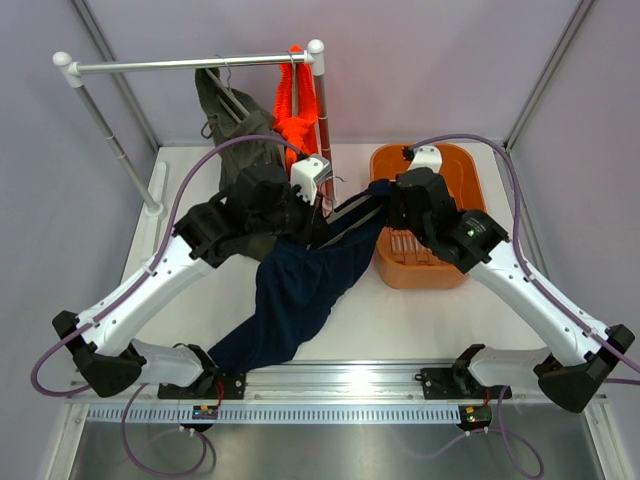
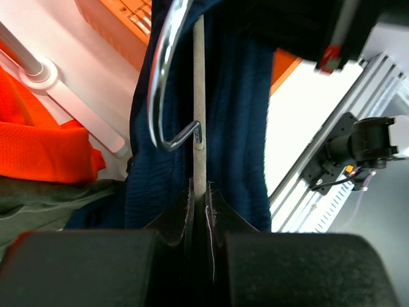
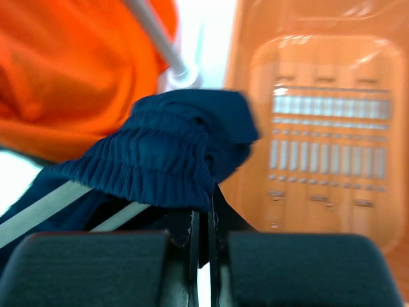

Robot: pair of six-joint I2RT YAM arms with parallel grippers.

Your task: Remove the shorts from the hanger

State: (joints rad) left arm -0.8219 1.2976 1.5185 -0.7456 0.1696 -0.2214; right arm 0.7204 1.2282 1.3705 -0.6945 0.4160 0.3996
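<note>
The dark navy shorts (image 1: 300,290) hang on a grey hanger (image 2: 199,96) held over the table, and their lower end trails down to the near edge. My left gripper (image 2: 199,192) is shut on the hanger's straight bar just below its metal hook (image 2: 160,77). My right gripper (image 3: 204,214) is shut on the bunched waistband of the navy shorts (image 3: 160,147), beside the basket. The hanger's pale bars (image 3: 38,211) run under the cloth. Olive-grey shorts (image 1: 225,125) and bright orange shorts (image 1: 293,110) hang from the rack.
A white clothes rack with a metal rail (image 1: 190,65) stands at the back left. An orange basket (image 1: 455,170) sits at the back right, under my right arm. An aluminium rail (image 1: 350,375) runs along the near table edge.
</note>
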